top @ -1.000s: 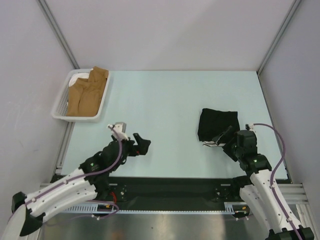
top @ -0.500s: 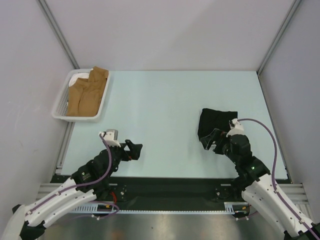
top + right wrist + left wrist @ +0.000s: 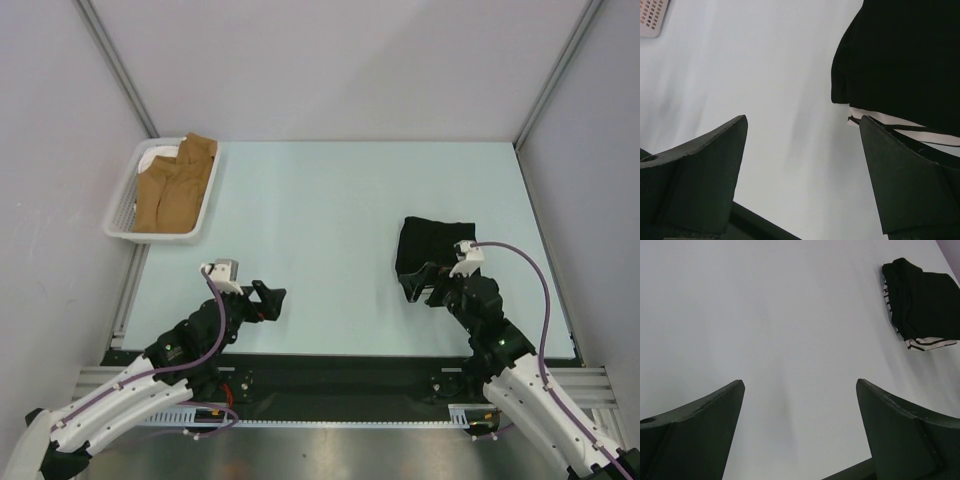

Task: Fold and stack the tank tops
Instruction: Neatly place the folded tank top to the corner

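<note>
Pale blue-green counter [image 3: 330, 200] inside a grey-walled enclosure, seen from above, with both arms mounted at its near edge.

Far left corner: a white basket [image 3: 122, 205] holding folded brown garments [image 3: 175, 185].

Right half of the counter: the tank tops lie in one folded stack. The black tank top [image 3: 435, 245] is uppermost. The striped tank top [image 3: 927, 342] lies beneath it and shows only as a narrow white band with black lines along the stack's near and left edges.

Left gripper [image 3: 268, 300]: low over the near-left part of the counter, well apart from the stack. Its wrist view shows the jaws spread wide with nothing but bare counter between them, and the stack lies far off at upper right.

Right gripper [image 3: 426, 283]: just beside the near-left corner of the stack, jaws likewise spread wide and clasping nothing. In its wrist view, bare counter fills most of the gap. The black cloth hangs over the upper right, and the striped edge runs out from under it toward the right-hand finger [image 3: 910, 180]. Whether that finger touches the cloth cannot be told.
</note>
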Tool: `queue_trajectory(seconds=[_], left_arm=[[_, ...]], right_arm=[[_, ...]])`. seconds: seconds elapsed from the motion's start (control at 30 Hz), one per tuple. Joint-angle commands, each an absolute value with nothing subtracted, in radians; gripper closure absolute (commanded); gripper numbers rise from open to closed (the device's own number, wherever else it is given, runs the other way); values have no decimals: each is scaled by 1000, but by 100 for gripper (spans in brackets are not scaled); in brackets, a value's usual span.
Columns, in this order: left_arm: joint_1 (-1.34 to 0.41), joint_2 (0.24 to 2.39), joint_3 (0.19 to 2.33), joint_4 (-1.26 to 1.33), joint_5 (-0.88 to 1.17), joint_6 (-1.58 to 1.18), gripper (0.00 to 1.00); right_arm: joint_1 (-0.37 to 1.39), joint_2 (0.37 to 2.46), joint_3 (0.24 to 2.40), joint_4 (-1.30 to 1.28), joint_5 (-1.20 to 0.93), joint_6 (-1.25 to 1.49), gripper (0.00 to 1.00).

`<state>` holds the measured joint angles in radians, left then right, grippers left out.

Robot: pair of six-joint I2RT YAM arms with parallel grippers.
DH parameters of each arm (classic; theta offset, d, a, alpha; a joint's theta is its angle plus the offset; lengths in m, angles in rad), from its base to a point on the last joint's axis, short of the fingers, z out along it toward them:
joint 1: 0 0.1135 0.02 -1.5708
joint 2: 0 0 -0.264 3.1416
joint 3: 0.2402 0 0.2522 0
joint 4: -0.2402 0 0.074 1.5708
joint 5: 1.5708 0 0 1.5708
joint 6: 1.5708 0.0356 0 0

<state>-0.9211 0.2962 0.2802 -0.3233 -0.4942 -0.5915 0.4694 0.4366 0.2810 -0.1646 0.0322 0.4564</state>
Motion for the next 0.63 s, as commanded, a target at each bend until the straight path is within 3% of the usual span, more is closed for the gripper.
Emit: queue_trajectory(seconds=[0.0,0.6], left_arm=[[-927,290,272,-295,-492,-568,0],[-927,299,273,-284,-477,-554,1]], right_arm=[[474,416,281,-100,24,423,2],[474,460,284,-84,41,431,1]])
